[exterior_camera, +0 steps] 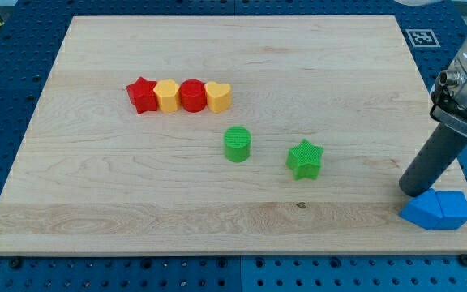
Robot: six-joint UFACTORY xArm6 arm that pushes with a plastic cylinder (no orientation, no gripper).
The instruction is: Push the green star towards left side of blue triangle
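Note:
The green star (pixel 305 158) lies right of the board's middle. The blue triangle (pixel 436 209) lies at the board's bottom right corner, with what looks like a second blue block joined to it. My tip (pixel 413 191) rests on the board, touching the upper left of the blue triangle. The tip is well to the right of the green star, with bare wood between them.
A green cylinder (pixel 237 143) stands just left of the star. A row of a red star (pixel 142 95), yellow block (pixel 167 95), red cylinder (pixel 192 94) and yellow heart (pixel 219 96) lies at upper left. The wooden board (pixel 96 195) sits on a blue pegboard.

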